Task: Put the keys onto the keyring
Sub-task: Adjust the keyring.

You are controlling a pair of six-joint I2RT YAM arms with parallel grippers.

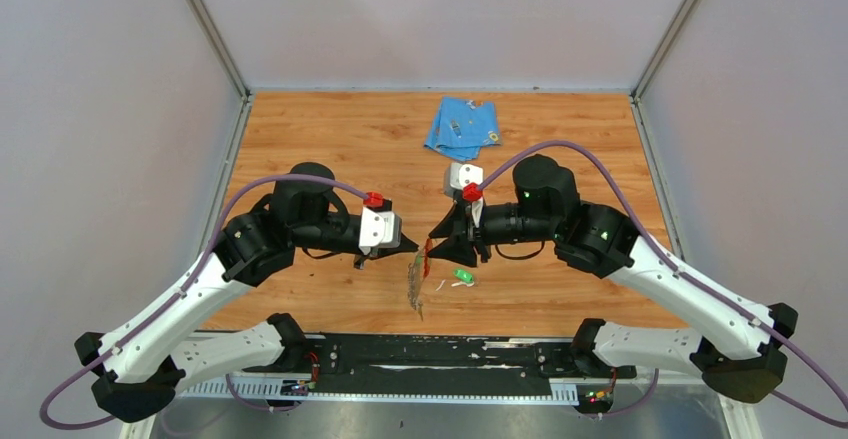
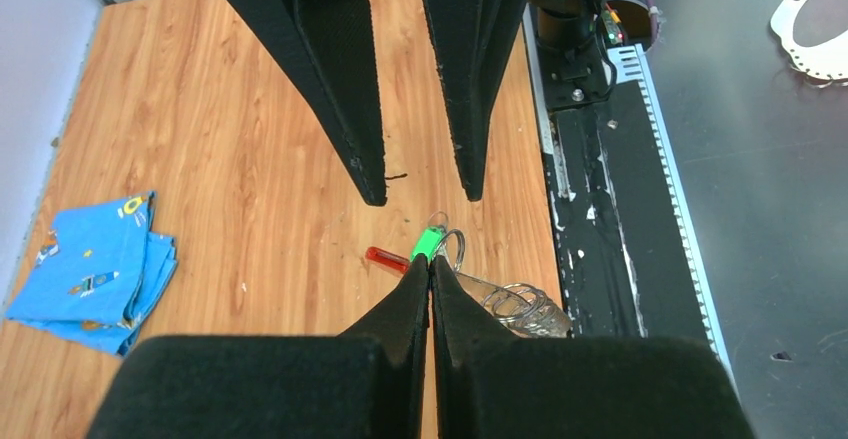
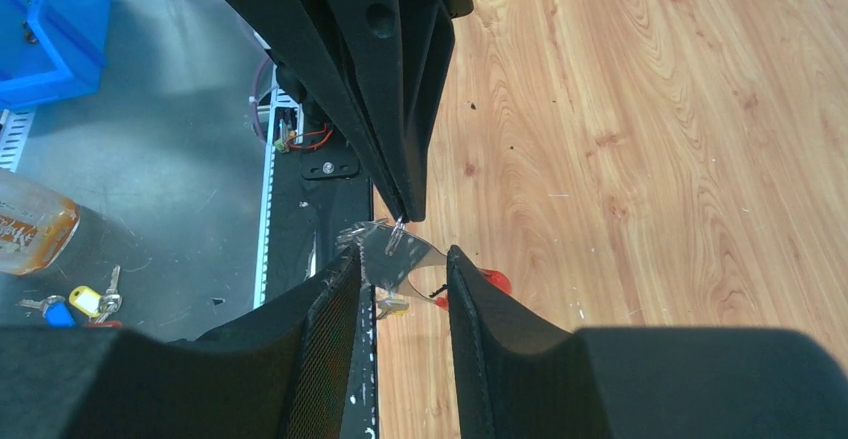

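Observation:
The keyring (image 1: 417, 287), a flat silvery-clear piece with a red strip, sits between the two grippers. My left gripper (image 2: 431, 259) is shut, and in the right wrist view its tip pinches a small wire ring on the keyring (image 3: 405, 249). My right gripper (image 3: 403, 250) faces it with its jaws apart. The clear piece lies just past its tips, and its fingers (image 2: 350, 89) have nothing between them. A green-tagged key (image 1: 463, 276) lies on the wood just right of the keyring. A yellow-tagged key (image 3: 392, 304) shows under the clear piece.
A folded blue cloth (image 1: 462, 126) lies at the back of the wooden table (image 1: 330, 139). A black rail (image 1: 430, 354) runs along the near edge. Off the table stand a blue bin (image 3: 40, 29), a bottle (image 3: 30, 229) and spare keys (image 3: 85, 301).

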